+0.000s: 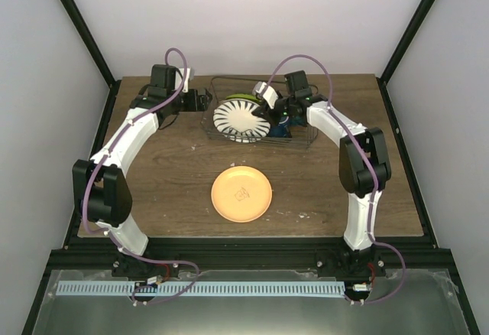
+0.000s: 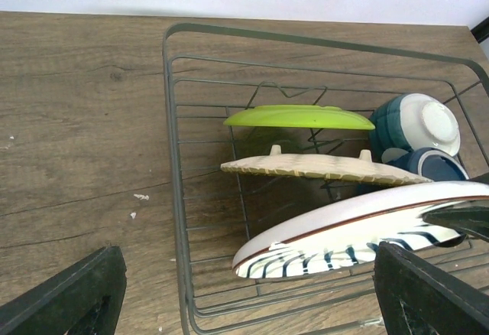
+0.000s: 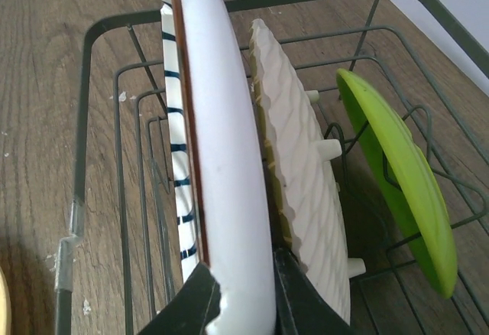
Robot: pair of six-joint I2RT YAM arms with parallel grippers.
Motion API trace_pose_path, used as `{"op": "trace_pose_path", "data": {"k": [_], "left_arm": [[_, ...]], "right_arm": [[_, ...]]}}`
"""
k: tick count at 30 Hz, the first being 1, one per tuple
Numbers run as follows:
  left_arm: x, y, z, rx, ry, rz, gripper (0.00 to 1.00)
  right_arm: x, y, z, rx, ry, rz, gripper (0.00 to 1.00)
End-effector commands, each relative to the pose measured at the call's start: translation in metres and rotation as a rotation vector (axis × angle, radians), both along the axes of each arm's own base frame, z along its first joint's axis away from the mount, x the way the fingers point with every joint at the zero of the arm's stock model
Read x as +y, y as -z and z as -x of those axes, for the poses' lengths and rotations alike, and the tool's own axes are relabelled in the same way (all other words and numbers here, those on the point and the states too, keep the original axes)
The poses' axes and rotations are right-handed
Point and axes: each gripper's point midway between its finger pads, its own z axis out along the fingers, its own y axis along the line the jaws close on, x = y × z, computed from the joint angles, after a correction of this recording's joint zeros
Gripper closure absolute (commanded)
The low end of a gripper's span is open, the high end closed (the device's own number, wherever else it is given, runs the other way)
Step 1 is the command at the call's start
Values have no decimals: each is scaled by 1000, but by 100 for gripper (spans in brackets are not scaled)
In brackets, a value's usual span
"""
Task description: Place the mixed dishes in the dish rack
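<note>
Gripping the striped plate (image 3: pixel 221 159) by its rim, right gripper (image 3: pixel 243 293) clamped on it, plate on edge in the near side of the rack (image 2: pixel 172 159), green plate (image 2: pixel 298 116) farther back, bowl (image 2: pixel 429 123) and mug (image 2: pixel 437 167) at the right end, left gripper (image 1: pixel 200 99) spread apart beside the left end.

Tabletop (image 1: pixel 168 190): brown wood-grain board with a few small white flecks (image 2: pixel 140 196).
Far middle: wire dish rack (image 1: pixel 306 142), standing on the wood.
Near middle: orange plate (image 1: pixel 241 193), face up, apart from the rack.
</note>
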Motion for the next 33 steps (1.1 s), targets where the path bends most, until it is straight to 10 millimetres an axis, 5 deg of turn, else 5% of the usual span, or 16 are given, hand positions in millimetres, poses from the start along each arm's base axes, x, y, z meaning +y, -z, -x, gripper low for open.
{"op": "trace_pose_path", "data": {"k": [1, 16, 33], "left_arm": [[1, -3, -7, -7, -5, -1, 10], [1, -3, -7, -6, -8, 7, 10], [2, 0, -4, 1, -15, 7, 11]], "right_arm": [[-6, -49, 8, -95, 5, 9, 99], [-14, -161, 7, -369, 33, -71, 99], [-17, -185, 7, -467, 38, -70, 99]]}}
